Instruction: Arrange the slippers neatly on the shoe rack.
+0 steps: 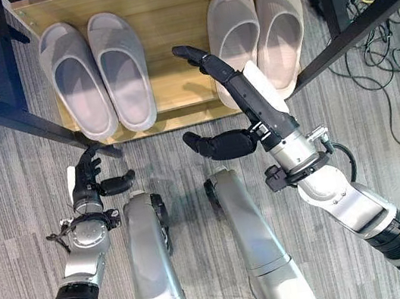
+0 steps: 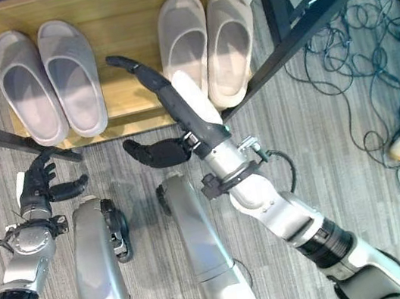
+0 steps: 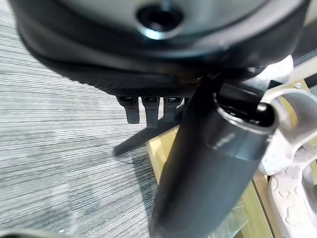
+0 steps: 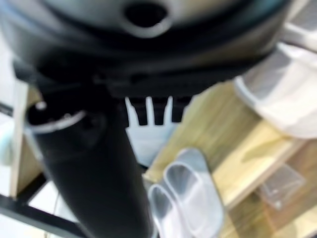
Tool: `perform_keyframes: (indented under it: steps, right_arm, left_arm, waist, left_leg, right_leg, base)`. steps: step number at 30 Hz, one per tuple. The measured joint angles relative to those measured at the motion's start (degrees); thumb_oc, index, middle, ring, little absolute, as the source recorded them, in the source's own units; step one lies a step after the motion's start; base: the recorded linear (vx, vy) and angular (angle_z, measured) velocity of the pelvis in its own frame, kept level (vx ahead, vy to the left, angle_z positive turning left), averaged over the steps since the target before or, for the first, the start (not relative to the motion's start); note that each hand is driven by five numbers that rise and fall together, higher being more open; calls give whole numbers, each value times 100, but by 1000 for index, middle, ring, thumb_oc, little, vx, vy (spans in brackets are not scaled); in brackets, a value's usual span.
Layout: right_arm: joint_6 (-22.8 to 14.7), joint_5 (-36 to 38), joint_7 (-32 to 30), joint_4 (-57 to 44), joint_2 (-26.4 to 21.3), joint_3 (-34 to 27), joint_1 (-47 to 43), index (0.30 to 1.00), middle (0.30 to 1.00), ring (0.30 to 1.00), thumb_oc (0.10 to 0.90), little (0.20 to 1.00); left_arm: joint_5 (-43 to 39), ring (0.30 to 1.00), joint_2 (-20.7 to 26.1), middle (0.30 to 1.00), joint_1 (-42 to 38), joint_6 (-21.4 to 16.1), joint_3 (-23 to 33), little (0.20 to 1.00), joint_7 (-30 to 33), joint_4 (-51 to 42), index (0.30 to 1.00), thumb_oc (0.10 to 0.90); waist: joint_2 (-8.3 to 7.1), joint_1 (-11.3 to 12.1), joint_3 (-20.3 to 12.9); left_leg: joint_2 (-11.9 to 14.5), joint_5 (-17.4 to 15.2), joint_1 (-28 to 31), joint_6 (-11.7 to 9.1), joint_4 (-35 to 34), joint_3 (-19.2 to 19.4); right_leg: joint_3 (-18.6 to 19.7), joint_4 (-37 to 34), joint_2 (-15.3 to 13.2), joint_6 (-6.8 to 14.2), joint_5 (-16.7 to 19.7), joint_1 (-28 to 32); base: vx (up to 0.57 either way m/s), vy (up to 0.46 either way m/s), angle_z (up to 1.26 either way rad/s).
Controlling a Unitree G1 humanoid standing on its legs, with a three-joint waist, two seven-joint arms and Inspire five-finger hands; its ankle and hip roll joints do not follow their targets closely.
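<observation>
Nearest to us, the left hand (image 1: 88, 179) hangs low over the grey carpet (image 1: 9, 204), fingers loosely spread and thumb out to the side, holding nothing. We see its fingertips just short of the dark metal frame leg (image 1: 17, 111) that runs diagonally past the front corner of the wooden shoe rack shelf (image 1: 161, 10).

We observe the right hand (image 1: 235, 105) raised higher and reaching forward over the front edge of that shelf. Its fingers are extended straight and its thumb (image 1: 218, 145) stands out to the side over the carpet; the hand is released and grasps nothing.

Four pale grey slippers lie on the shelf, soles down, toes pointing away from us, arranged as two pairs.
- The left pair (image 1: 98, 74) lies ahead of the left hand, close to its fingertips. Its two slippers sit side by side, touching or nearly so.
- The right pair (image 1: 260, 28) lies just beside the right hand's fingers, on their outer side. The back of the hand overlaps the heel of the nearer slipper in our view; we cannot tell whether they touch.

Bare shelf surface separates the two pairs, and the right fingertips point over this gap.

Loose cables (image 1: 397, 86) lie on the carpet beyond the right arm.
</observation>
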Motion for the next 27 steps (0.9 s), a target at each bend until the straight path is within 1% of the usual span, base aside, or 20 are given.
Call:
perform_keyframes:
  steps: [2, 3, 4, 5, 6, 7, 8, 10, 11, 12, 13, 14, 15, 16, 18, 20, 22, 23, 25, 27]
  right_arm:
    - [15, -7, 147, 399, -1, 19, 202, 900, 900, 900, 800, 900]
    - [57, -96, 259, 743, -9, 39, 429, 900, 900, 900, 800, 900]
    - [109, -127, 282, 874, -64, 52, 585, 900, 900, 900, 800, 900]
    - [107, -164, 308, 983, -87, 29, 715, 900, 900, 900, 800, 900]
    - [104, -229, 349, 1170, -79, -19, 862, 900, 900, 900, 800, 900]
    - [106, -293, 385, 1430, -66, -33, 993, 900, 900, 900, 800, 900]
    - [127, -392, 417, 1659, -98, -17, 1159, 900, 900, 900, 800, 900]
    - [97, -564, 488, 1967, 80, -230, 1389, 900, 900, 900, 800, 900]
    - [124, -620, 503, 2150, 155, -299, 1454, 900, 900, 900, 800, 900]
    - [75, -705, 511, 2276, 189, -397, 1577, 900, 900, 900, 800, 900]
    - [44, -816, 520, 2784, 417, -443, 1585, 900, 900, 900, 800, 900]
    - [96, -872, 516, 3293, 698, -477, 1627, 900, 900, 900, 800, 900]
    - [150, -882, 511, 3742, 907, -496, 2032, 900, 900, 900, 800, 900]
    - [147, -900, 513, 3793, 901, -479, 2224, 900, 900, 900, 800, 900]
    - [126, -1030, 514, 3976, 953, -514, 2273, 900, 900, 900, 800, 900]
    - [118, -1105, 511, 4361, 1170, -730, 2365, 900, 900, 900, 800, 900]
    - [138, -1131, 516, 4640, 1240, -827, 2457, 900, 900, 900, 800, 900]
    - [130, -1136, 517, 4712, 1258, -858, 2586, 900, 900, 900, 800, 900]
    - [93, -1234, 534, 5204, 1589, -1232, 2735, 900, 900, 900, 800, 900]
    - [173, -1250, 580, 5277, 1612, -1224, 2938, 900, 900, 900, 800, 900]
  left_arm:
    - [7, 900, -71, 900, 59, 6, 4, 900, -51, 6, 900, 800]
    - [20, 900, -123, 900, 205, 7, 9, 900, -102, 19, 900, 800]
    - [33, 900, -196, 900, 304, 2, 19, 900, -104, 16, 900, 800]
    - [82, 900, -268, 900, 377, 5, 16, 900, -104, 12, 900, 800]
    - [139, 900, -344, 900, 441, 9, 13, 900, -129, 3, 900, 800]
    - [171, 900, -432, 900, 473, 59, 8, 900, -189, 14, 900, 800]
    - [233, 900, -494, 900, 595, 54, 6, 900, -251, -20, 900, 800]
    - [288, 900, -552, 900, 611, 56, 26, 900, -327, -7, 900, 800]
    - [357, 900, -573, 900, 624, 27, 12, 900, -362, -2, 900, 800]
    - [405, 900, -609, 900, 574, 80, 32, 900, -445, -34, 900, 800]
    - [453, 900, -756, 900, 598, 154, 28, 900, -469, 84, 900, 800]
    - [470, 900, -891, 900, 669, 136, 1, 900, -488, 239, 900, 800]
    - [532, 900, -1150, 900, 1052, 98, -178, 900, -516, 314, 900, 800]
    - [581, 900, -1199, 900, 1200, 50, -246, 900, -588, 303, 900, 800]
    - [636, 900, -1235, 900, 1189, 43, -259, 900, -674, 325, 900, 800]
    - [685, 900, -1341, 900, 1202, 48, -326, 900, -729, 411, 900, 800]
    - [696, 900, -1450, 900, 1254, 46, -407, 900, -839, 505, 900, 800]
    - [739, 900, -1458, 900, 1315, 46, -424, 900, -863, 520, 900, 800]
    - [829, 900, -1563, 900, 1421, 69, -400, 900, -886, 719, 900, 800]
    - [898, 900, -1574, 900, 1638, 74, -433, 900, -939, 779, 900, 800]
  waist:
    - [0, 114, -2]
    - [12, 129, 1]
    - [64, 122, -15]
    - [108, 120, -25]
    - [128, 118, -25]
    - [133, 124, -26]
    - [151, 59, -150]
    - [147, 31, -154]
    - [164, 15, -199]
    - [146, -11, -110]
    - [129, -19, -55]
    - [60, 14, -185]
    - [101, 15, -872]
    - [89, -8, -1142]
    - [53, -116, -1205]
    - [8, -131, -1351]
    - [22, -145, -1482]
    - [11, -172, -1595]
    - [28, -196, -1646]
    - [81, -218, -1979]
  left_leg:
    - [83, 246, 393, 31, -692, 21]
    - [94, 427, 804, 59, -1256, 60]
    - [98, 524, 1076, 125, -1559, 51]
    - [123, 575, 1265, 180, -1738, 62]
    - [147, 589, 1567, 157, -2030, 78]
    - [167, 667, 1906, 165, -2451, 138]
    - [201, 885, 2252, 235, -2963, 189]
    - [241, 1237, 2754, 221, -3730, 238]
    - [268, 1452, 3081, 228, -4236, 269]
    - [285, 1510, 3501, 253, -4678, 276]
    - [325, 1724, 4050, 192, -5163, 310]
    - [340, 1891, 4509, 166, -5655, 375]
    - [358, 2083, 5039, 176, -6551, 442]
    - [349, 2179, 5209, 218, -6841, 494]
    - [356, 2284, 5558, 179, -7142, 500]
    - [371, 2555, 6050, 166, -7870, 598]
    - [385, 2744, 6512, 178, -8465, 673]
    - [384, 2822, 6639, 181, -8694, 692]
    - [431, 3056, 7323, 167, -9414, 755]
    - [448, 3098, 7476, 167, -9672, 808]
  right_leg:
    - [-24, -724, -17, -14, 286, 391]
    - [-40, -1298, -74, 40, 491, 826]
    - [-77, -1629, -127, 12, 591, 1134]
    - [-125, -1821, -199, -36, 617, 1349]
    - [-132, -2103, -252, -86, 599, 1664]
    - [-120, -2513, -289, -141, 691, 2002]
    - [-132, -2998, -349, -76, 860, 2356]
    - [-157, -3709, -389, -34, 1168, 2839]
    - [-205, -4243, -439, -95, 1368, 3157]
    - [-216, -4665, -522, -141, 1394, 3568]
    - [-236, -5138, -533, -102, 1619, 4108]
    - [-190, -5596, -537, -123, 1780, 4514]
    - [-218, -6444, -599, -127, 1982, 4997]
    - [-266, -6668, -656, -121, 2057, 5112]
    - [-284, -6921, -667, -119, 2108, 5449]
    - [-260, -7510, -685, -119, 2315, 5838]
    - [-250, -7993, -689, -91, 2478, 6248]
    - [-257, -8117, -713, -95, 2504, 6295]
    - [-273, -8790, -687, -70, 2720, 6965]
    - [-256, -9045, -679, -58, 2748, 7090]
  base:
    - [-57, -40, -1]
    - [-28, -39, 12]
    - [4, -28, 19]
    - [13, -36, 21]
    - [22, -28, 22]
    - [-27, -71, 28]
    - [54, -65, 23]
    - [38, -48, 14]
    - [58, -48, 13]
    - [147, -31, 13]
    - [142, -14, 4]
    - [155, -12, -9]
    - [158, -10, -12]
    - [135, 12, -5]
    - [132, 38, 1]
    - [124, 34, -8]
    - [142, 28, -10]
    - [152, 27, -2]
    - [159, 4, -5]
    - [191, 2, -12]
